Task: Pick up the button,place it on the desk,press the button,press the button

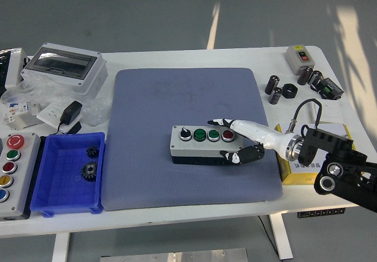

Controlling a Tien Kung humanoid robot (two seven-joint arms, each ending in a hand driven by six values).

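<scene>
My right hand clamps the button box at its right end, steadying it on the blue mat for pressing.

The blue-grey mat looks like matt woven cloth with a fine weave. On it, the button box has a smooth pale plastic top, a dark base and glossy green and red caps. The right hand is smooth white shell with black plastic fingers. The blue bin is shiny moulded plastic; the table is smooth matt white.
</scene>
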